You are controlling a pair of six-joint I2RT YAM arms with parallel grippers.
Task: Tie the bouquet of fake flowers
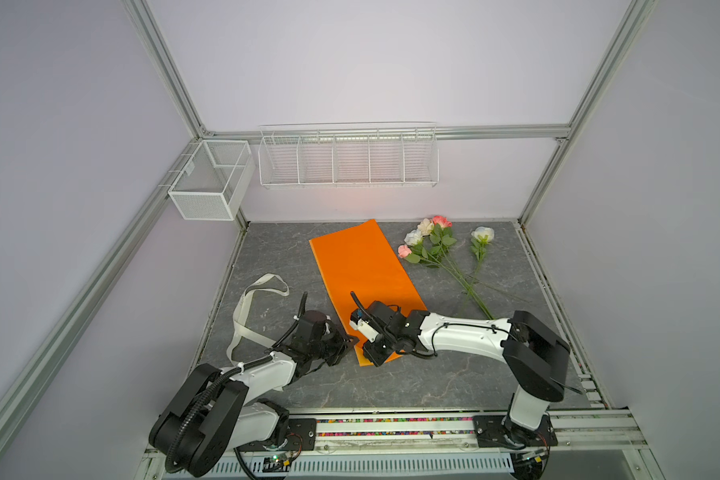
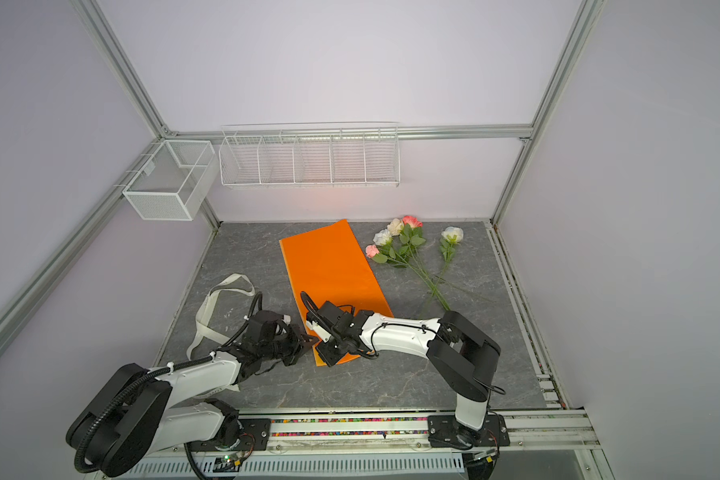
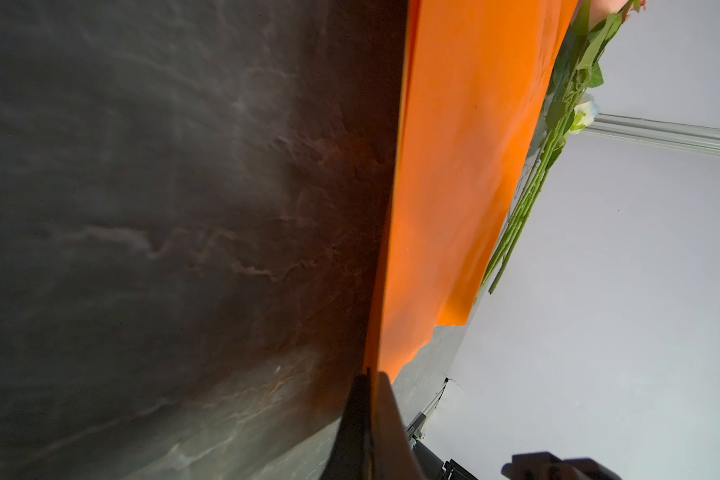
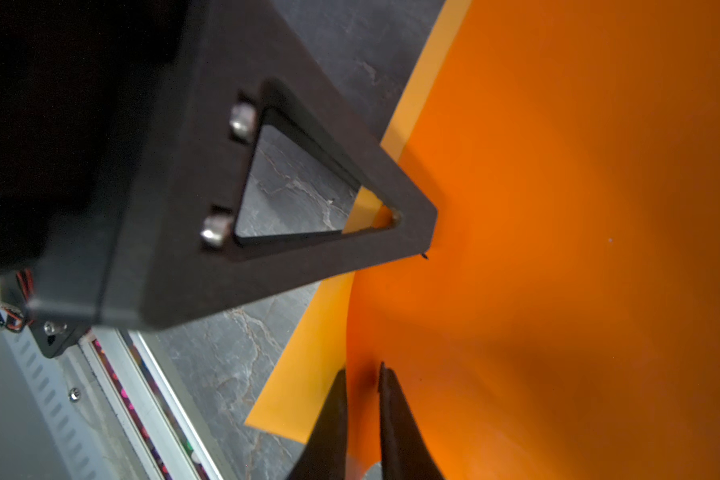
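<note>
Wire rack [image 1: 348, 166], mesh basket [image 1: 202, 203]; orange paper [image 1: 362, 266]

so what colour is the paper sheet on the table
Bright orange paper sheet, clearest in a top view.

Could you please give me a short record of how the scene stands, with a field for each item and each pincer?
Orange paper: spread on the table
Fake flowers: loose on the table, right of the paper
Ribbon: loose on the table, left of the paper
Left pincer: shut on the paper's near edge
Right pincer: astride the paper's near edge, narrow gap, grip unclear
Status: nothing wrapped or tied yet
</note>
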